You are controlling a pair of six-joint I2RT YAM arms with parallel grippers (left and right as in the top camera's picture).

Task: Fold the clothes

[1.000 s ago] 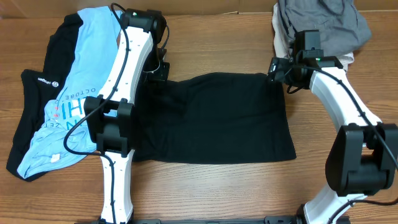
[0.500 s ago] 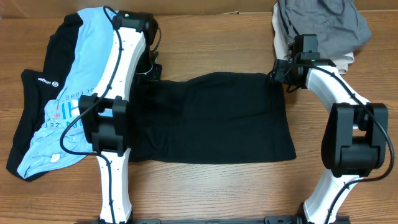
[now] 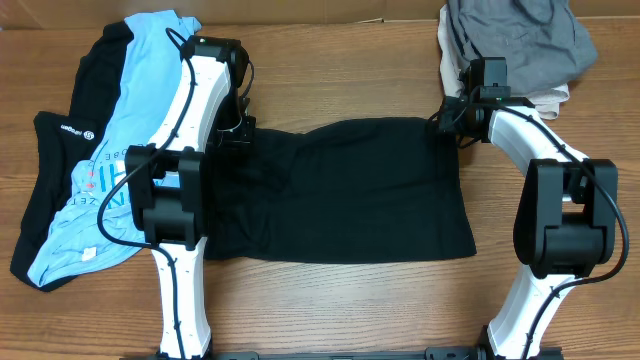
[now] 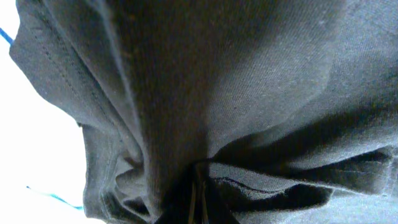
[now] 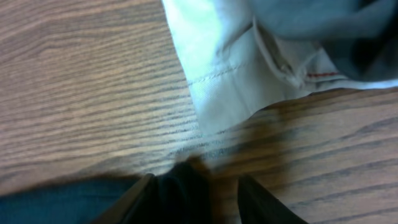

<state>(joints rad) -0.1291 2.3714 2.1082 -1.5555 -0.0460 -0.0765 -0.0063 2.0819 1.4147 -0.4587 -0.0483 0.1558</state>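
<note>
While the left claw (image 4: 199, 194) is pressed together on a bunched fold of the plain black cotton shirt (image 3: 340, 190), the right claw (image 5: 200, 198) is at the opposite far corner. Its fingers are spread w/ the black hem tucked btwn them. Wood shows in the gap on one side, so no pinch yet as far as I can see. Shirt lies flat on the brown wooden worktop (image 3: 330, 60), stretched btwn the two claws, its near edge well back toward the arm bases.

Just beyond the right claw there's a cream-white cloth w/ a stitched hem (image 5: 224, 74), w/ a rumpled grey garment (image 3: 520, 35) heaped over it. Close, but not touching the fingers. Outboard of the left claw, a light-blue printed tee (image 3: 110, 160) is draped over a black garment w/ a small white logo (image 3: 55, 130). Neither is in a claw.

Step in hand, my read: securing both far corners for the 1st fold. Next move prob. needs the right claw to nip only the black layer, not the cream cloth. Then the right claw pulls its corner outward while the left stays put, & both let go, so the fold lands square. Risk: an uneven pull skews it.
</note>
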